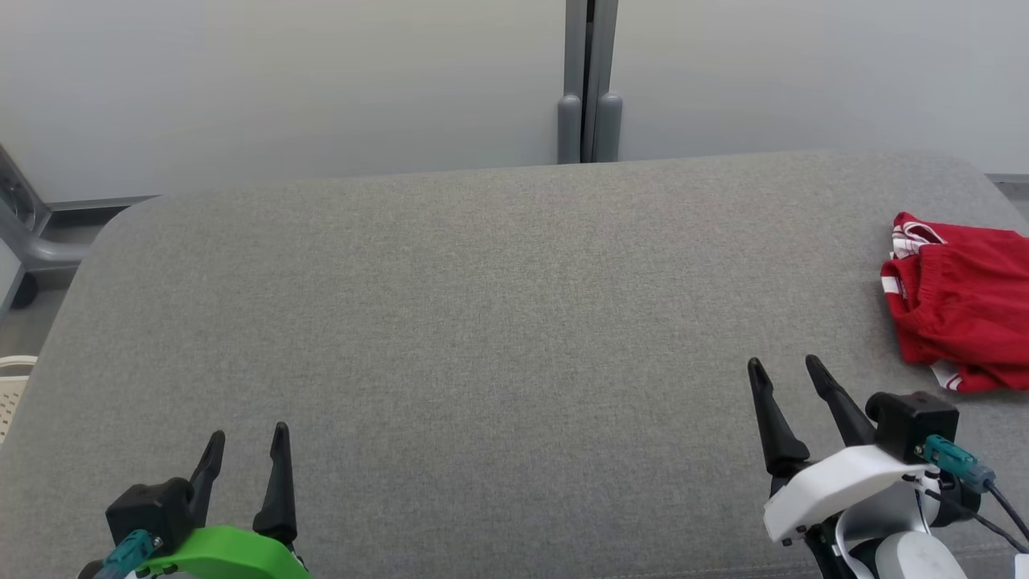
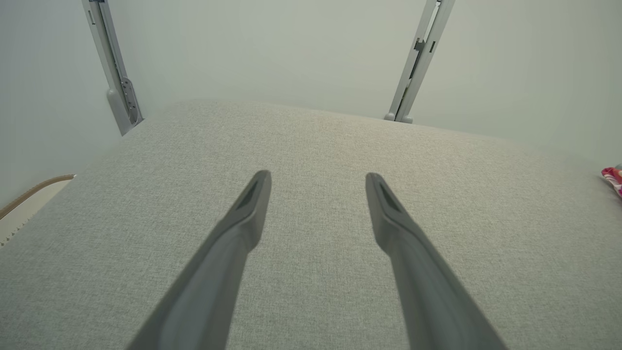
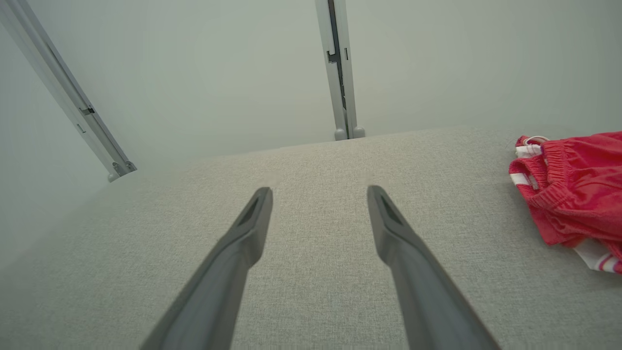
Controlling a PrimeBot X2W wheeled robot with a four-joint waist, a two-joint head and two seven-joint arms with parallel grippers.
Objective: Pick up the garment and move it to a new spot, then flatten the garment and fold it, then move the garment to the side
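The garment (image 1: 961, 301) is a pair of red shorts with white stripes, lying folded at the right edge of the grey padded table (image 1: 482, 322). In the right wrist view the garment (image 3: 578, 189) lies at the right, and a small red corner of the garment (image 2: 613, 179) shows at the right edge of the left wrist view. My right gripper (image 1: 784, 368) hovers open over the table, to the left of the garment and nearer me, with nothing between its fingers. At the lower left my left gripper (image 1: 248, 438) stands open and empty, far from the garment.
A pale wall with a grey vertical post (image 1: 589, 80) runs behind the table's far edge. A grey frame (image 1: 24, 225) and a cream perforated basket (image 1: 12, 386) sit beyond the table's left side. Bare grey fabric stretches between the two grippers.
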